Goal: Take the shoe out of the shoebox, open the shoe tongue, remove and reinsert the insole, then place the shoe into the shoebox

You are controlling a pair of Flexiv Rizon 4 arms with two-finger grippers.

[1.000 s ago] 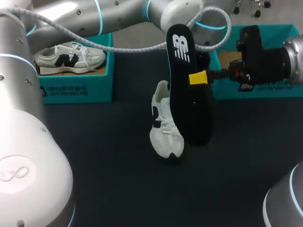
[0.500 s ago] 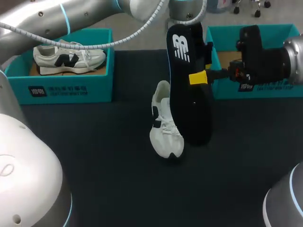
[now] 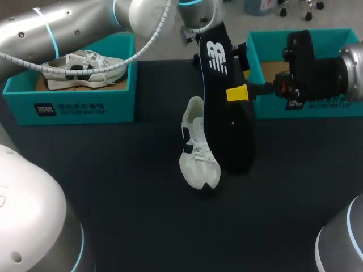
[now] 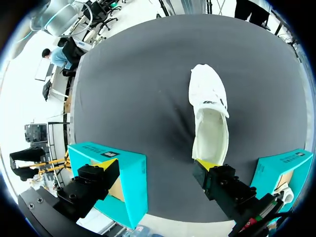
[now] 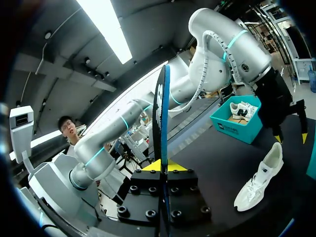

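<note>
**Head view:** A white lace-up sneaker (image 3: 198, 153) is seen lying near the middle of the black table surface (image 3: 113, 198), with its toe toward the near edge. Just beside it, a long black insole with a white logo (image 3: 227, 124) is held upright. It is clamped at its side edge by the right gripper (image 3: 237, 93), which comes in from the right edge.

An open teal cardboard shoebox (image 3: 85, 107) holding a second white sneaker (image 3: 85, 68) is set at the far left corner. Another open teal cardboard box (image 3: 317, 107) is set at the far right corner, behind the right gripper. The left arm (image 3: 68, 22) is stretched along the far edge, and its end is hidden behind the top of the insole.

**Left wrist view:** The fingers of the left gripper (image 4: 155, 170) are spread wide, with nothing between them. The sneaker (image 4: 207, 108) is seen ahead of the gripper, its heel nearest one yellow-tipped finger. A teal box is seen at each side.

**Right wrist view:** The insole (image 5: 160, 123) is seen edge-on, pinched between the right gripper's two fingers. The left gripper (image 5: 289, 136) is seen hanging over the sneaker's heel.
</note>
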